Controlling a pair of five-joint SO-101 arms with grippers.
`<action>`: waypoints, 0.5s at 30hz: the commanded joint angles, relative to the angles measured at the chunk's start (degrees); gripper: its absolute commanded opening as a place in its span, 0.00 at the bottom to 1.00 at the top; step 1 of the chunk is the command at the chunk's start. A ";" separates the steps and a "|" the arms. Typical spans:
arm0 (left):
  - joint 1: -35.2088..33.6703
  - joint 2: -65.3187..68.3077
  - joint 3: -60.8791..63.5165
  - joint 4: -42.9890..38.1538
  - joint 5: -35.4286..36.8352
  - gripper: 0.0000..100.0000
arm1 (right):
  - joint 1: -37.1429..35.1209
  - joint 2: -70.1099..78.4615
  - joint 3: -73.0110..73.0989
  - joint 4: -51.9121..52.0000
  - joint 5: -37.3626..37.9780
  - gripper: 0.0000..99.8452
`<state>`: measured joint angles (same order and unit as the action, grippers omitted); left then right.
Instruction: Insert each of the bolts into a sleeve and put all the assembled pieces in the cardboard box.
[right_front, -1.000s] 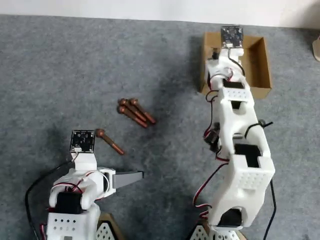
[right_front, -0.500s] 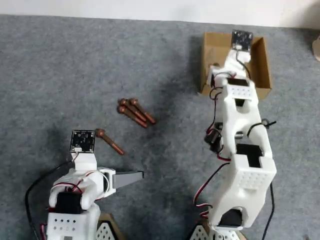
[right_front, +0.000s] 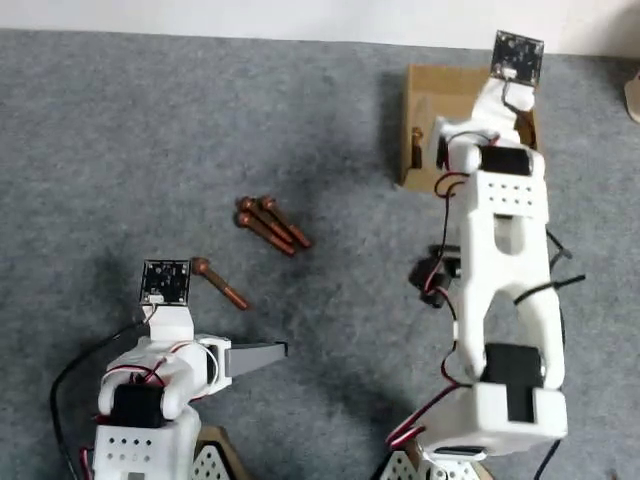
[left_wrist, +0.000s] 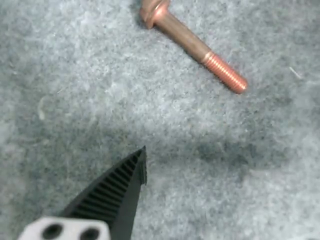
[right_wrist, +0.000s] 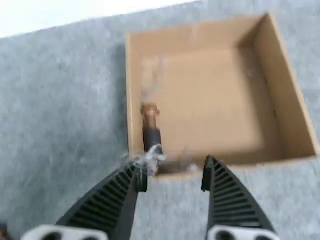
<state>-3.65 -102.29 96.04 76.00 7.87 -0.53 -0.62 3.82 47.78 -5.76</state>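
Partly hidden cardboard box (right_front: 438, 95), blurred assembled piece (right_wrist: 150, 131) inside

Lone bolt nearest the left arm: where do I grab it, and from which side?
I'd grip the lone bolt on its smooth shank, midway between flanged head and thread, coming straight down with jaws across its length. It lies flat on the carpet, apart from the other bolts.

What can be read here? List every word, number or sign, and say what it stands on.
There is no readable text in any view.
Box: bare cardboard, no print.
Bolts: no markings to be seen.
Dark boards on the arms' wrists: light specks, too small to read.
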 joint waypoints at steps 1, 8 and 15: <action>-0.75 -0.04 1.10 0.35 -0.35 0.57 | 0.84 -6.46 3.56 1.01 -2.55 0.16; -0.75 -0.04 1.10 0.35 -0.35 0.57 | 1.01 -12.35 16.04 1.10 -18.64 0.15; -0.75 -0.04 1.10 0.35 -0.35 0.57 | 1.36 -13.05 23.87 1.01 -39.91 0.16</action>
<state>-3.65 -102.29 96.04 76.00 7.87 0.26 -10.90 26.59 48.57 -37.93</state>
